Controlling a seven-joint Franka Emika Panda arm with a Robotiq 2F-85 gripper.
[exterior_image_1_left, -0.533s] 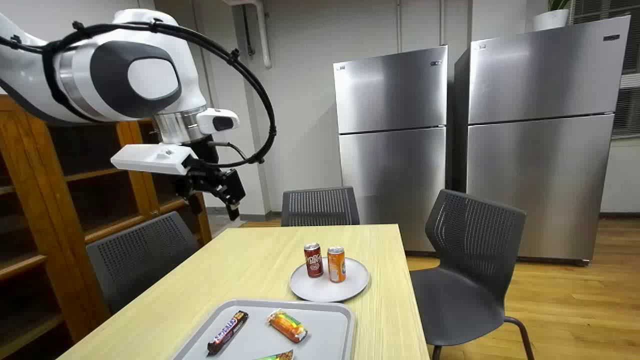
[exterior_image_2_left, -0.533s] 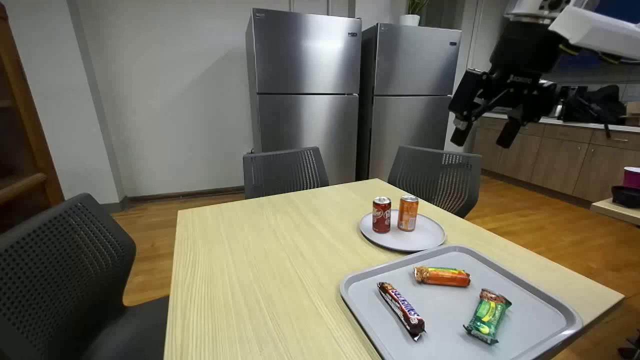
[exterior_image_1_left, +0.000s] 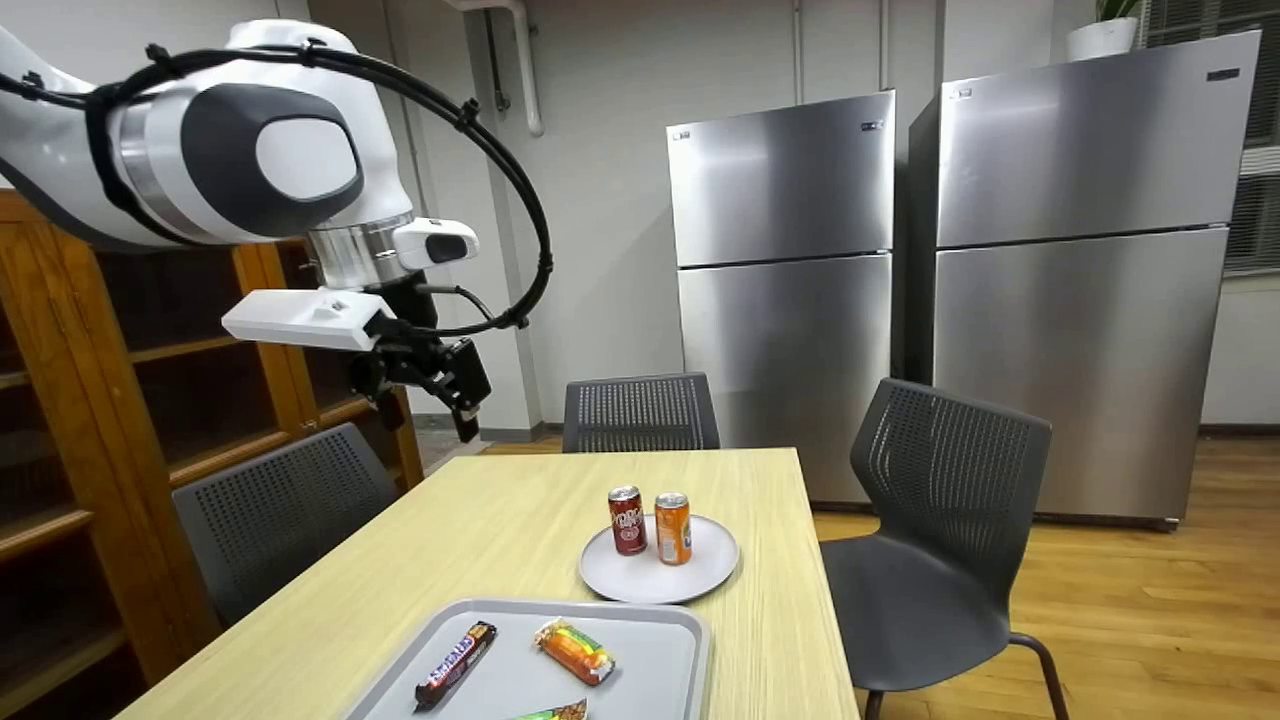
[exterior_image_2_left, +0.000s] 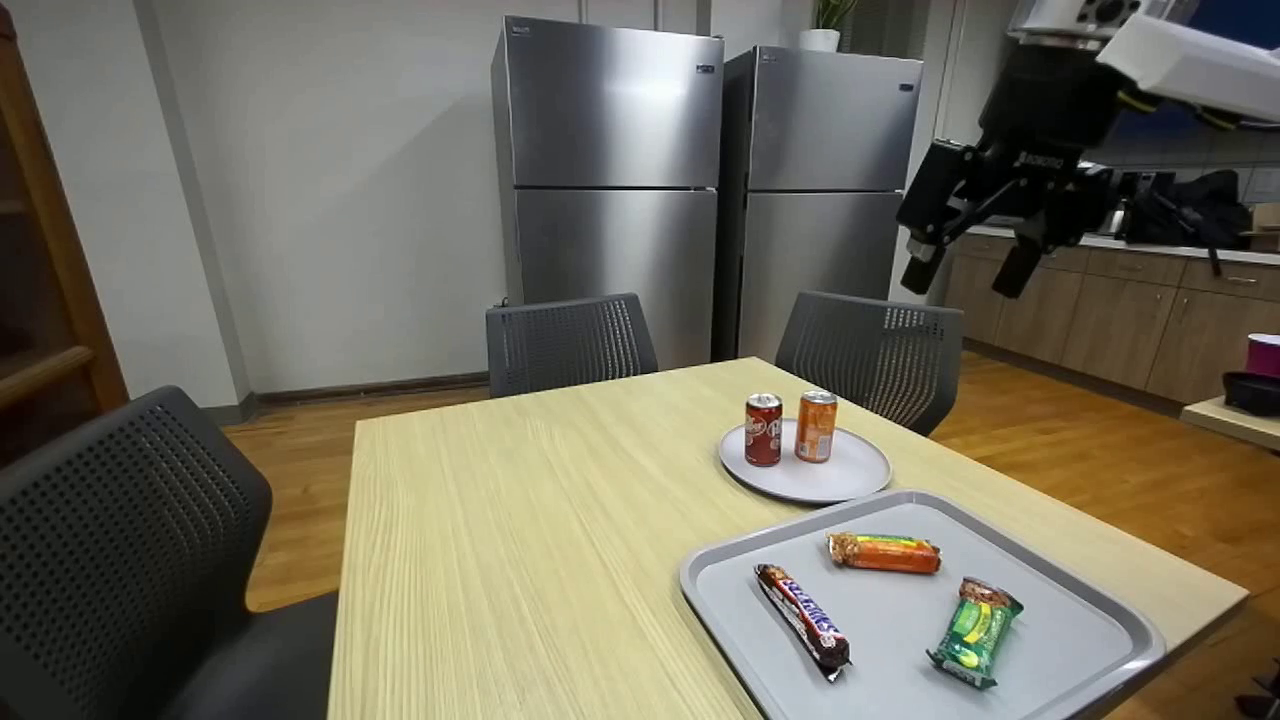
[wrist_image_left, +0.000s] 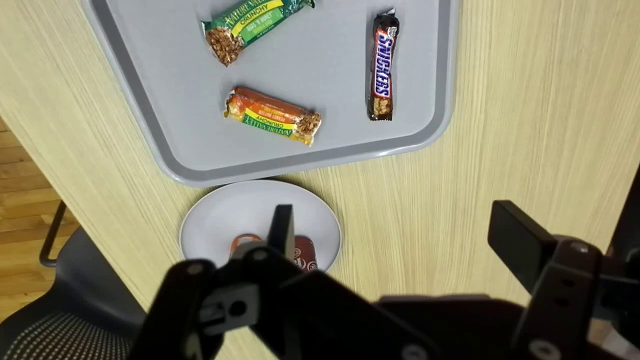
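Bench (exterior_image_2_left: 520, 500) unchanged from a moment ago; tray (exterior_image_2_left: 880, 620) lies on it, plate (exterior_image_2_left: 805, 483) just beside. Tool (exterior_image_2_left: 966, 278) hasn't visibly moved either: up in the air, jaws wide apart, nothing between them, so no item engaged. Red can (exterior_image_2_left: 763, 434) and orange can (exterior_image_2_left: 816, 428) stand upright on the plate. Green-wrapped bar (exterior_image_2_left: 975, 635), orange-wrapped bar (exterior_image_2_left: 885, 553) and Snickers bar (exterior_image_2_left: 803, 618) lie in the tray, well apart from the tool.

two steel refrigerators (exterior_image_1_left: 785, 340) | potted plant (exterior_image_1_left: 1102, 40) | wooden cabinet (exterior_image_1_left: 115, 400) | dark chairs (exterior_image_1_left: 945, 480)

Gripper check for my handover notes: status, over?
Gripper open, holding nothing. Red can, orange can upright on plate. Wrist view: gripper partly blocks both.
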